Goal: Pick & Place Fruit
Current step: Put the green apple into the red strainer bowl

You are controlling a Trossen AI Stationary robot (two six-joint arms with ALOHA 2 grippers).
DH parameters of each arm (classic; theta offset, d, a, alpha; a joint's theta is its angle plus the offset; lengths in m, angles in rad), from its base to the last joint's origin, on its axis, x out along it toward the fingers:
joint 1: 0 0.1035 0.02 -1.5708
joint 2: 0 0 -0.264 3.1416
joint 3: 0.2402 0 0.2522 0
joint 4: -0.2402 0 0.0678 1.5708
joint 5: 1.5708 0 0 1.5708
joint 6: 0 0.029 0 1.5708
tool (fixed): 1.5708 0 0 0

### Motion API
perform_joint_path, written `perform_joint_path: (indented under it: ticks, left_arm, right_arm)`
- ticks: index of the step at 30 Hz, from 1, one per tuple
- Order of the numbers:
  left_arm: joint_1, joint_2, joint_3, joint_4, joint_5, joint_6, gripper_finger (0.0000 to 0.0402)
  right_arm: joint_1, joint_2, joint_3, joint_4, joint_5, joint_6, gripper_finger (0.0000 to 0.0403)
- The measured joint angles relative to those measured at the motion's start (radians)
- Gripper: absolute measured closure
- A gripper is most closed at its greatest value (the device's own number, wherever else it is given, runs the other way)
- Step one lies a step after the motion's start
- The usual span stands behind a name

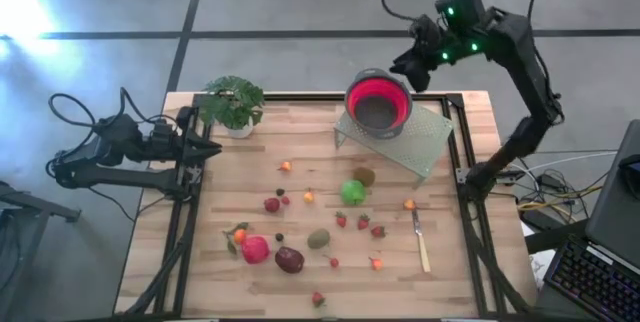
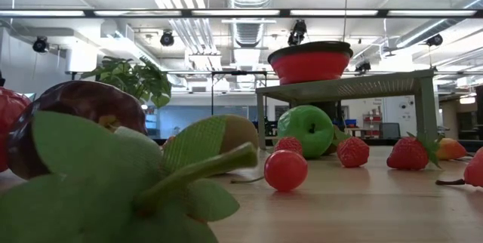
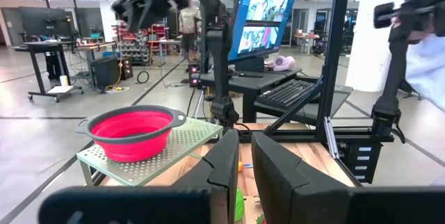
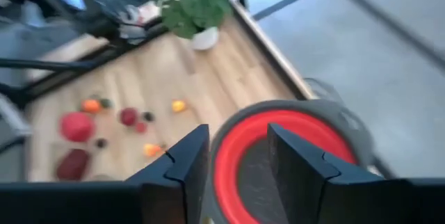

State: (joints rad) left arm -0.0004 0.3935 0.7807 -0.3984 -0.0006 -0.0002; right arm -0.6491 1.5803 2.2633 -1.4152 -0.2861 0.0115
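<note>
1. A wooden table sat under two dark robot arms, seen from above.
2. The left gripper rested at the table's left edge beside a potted plant, its fingers closed together with nothing between them.
3. The right gripper hung above the far right of the table, at the rim of a red bowl. Its fingers stood slightly apart and held nothing.
4. The bowl stood on a perforated metal stand.
5. Fruit lay scattered across the table: a green apple touching a brown kiwi near the middle, and a red apple and maroon plum toward the near left.
6. Small strawberries and small orange pieces were spread among them.
7. A pale-handled knife lay at the right, its tip beside a small orange piece.
</note>
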Motion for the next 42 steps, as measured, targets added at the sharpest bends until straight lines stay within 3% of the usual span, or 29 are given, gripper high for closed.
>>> perform_joint_path:
  ticks: [9, 16, 22, 29, 36, 42]
  left_arm:
    - [0.0, 0.0, 0.0, 0.0, 0.0, 0.0, 0.0355]
    - [0.0, 0.0, 0.0, 0.0, 0.0, 0.0, 0.0355]
    - [0.0, 0.0, 0.0, 0.0, 0.0, 0.0, 0.0355]
    - [0.0, 0.0, 0.0, 0.0, 0.0, 0.0, 0.0355]
    - [0.0, 0.0, 0.0, 0.0, 0.0, 0.0, 0.0355]
    - [0.0, 0.0, 0.0, 0.0, 0.0, 0.0, 0.0355]
  right_arm:
    - [0.311, -0.148, -0.125, -0.028, 0.308, 0.17, 0.0312]
    - [0.497, -0.25, -0.329, 0.022, 0.46, 0.33, 0.0328]
    - [0.624, -0.285, -0.532, 0.172, 0.547, 0.367, 0.0337]
    - [0.724, -0.288, -0.749, 0.291, 0.56, 0.402, 0.0345]
    - [0.86, -0.288, -0.898, 0.386, 0.586, 0.574, 0.0341]
    - [0.983, -0.288, -1.001, 0.475, 0.682, 0.751, 0.0324]
